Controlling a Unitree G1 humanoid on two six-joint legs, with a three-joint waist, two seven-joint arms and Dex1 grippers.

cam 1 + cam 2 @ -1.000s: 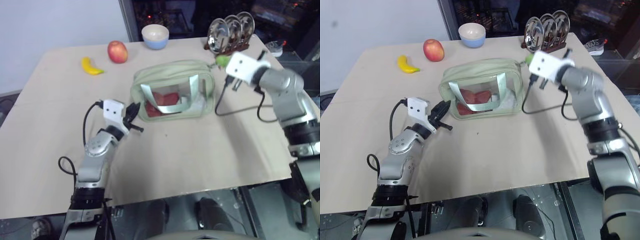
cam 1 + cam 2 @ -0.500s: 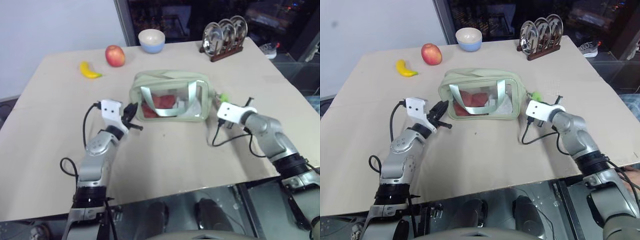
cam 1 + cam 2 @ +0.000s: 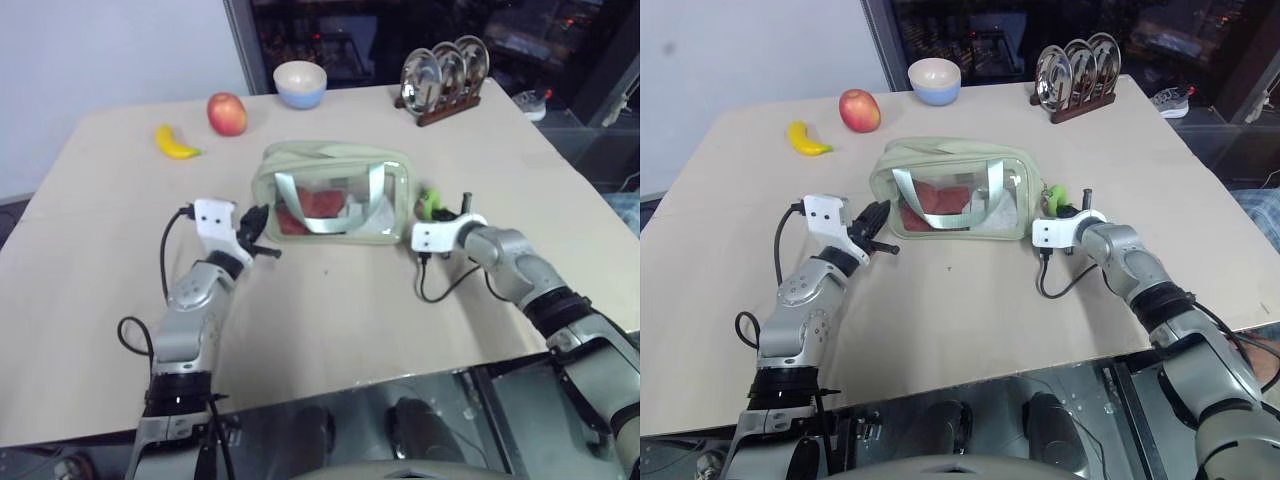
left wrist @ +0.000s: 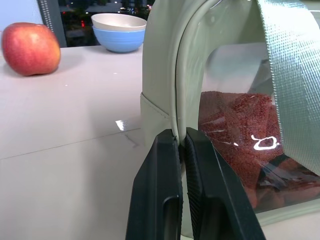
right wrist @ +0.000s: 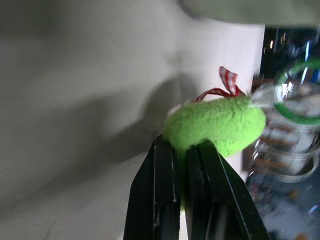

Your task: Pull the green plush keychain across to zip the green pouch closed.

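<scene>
The green pouch (image 3: 330, 190) stands in the middle of the table, its clear window showing reddish contents behind green straps. The green plush keychain (image 3: 430, 202) hangs at the pouch's right end, low near the tabletop. My right gripper (image 5: 181, 150) is shut on the green plush keychain (image 5: 216, 125), which carries a small red-checked ribbon. At the pouch's left end my left gripper (image 4: 181, 142) is shut on the pouch's corner seam (image 4: 176, 90). In the head views the left gripper (image 3: 258, 224) touches the pouch's left side.
A banana (image 3: 174, 143), an apple (image 3: 227, 113) and a blue-and-cream bowl (image 3: 300, 82) lie along the far side. A rack of metal plates (image 3: 442, 78) stands at the far right. The table's front edge (image 3: 330, 385) runs close below both arms.
My right arm has swung down and in with the keychain, from high by the plate rack to the tabletop at the pouch's right end. The left gripper keeps its hold. The camera view shifted.
</scene>
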